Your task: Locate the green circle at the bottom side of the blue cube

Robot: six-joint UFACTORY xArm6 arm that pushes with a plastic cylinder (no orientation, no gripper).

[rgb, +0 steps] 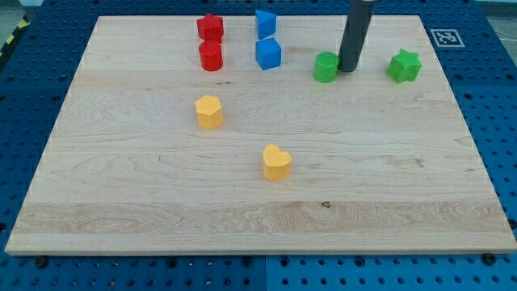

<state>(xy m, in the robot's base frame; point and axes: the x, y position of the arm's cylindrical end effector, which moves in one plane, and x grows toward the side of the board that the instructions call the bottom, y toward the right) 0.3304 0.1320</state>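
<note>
The green circle (325,67) sits near the view's top, right of centre. My tip (349,69) rests on the board just to its right, close to or touching it. The blue cube (268,53) stands to the green circle's left, a short gap apart. A second blue block (266,23) sits just above the cube, by the board's top edge.
A green star (404,65) lies right of my tip. A red star (211,27) and a red cylinder (211,56) stand left of the blue blocks. A yellow hexagon (209,111) and a yellow heart (276,162) lie mid-board. The wooden board (121,202) rests on a blue perforated table.
</note>
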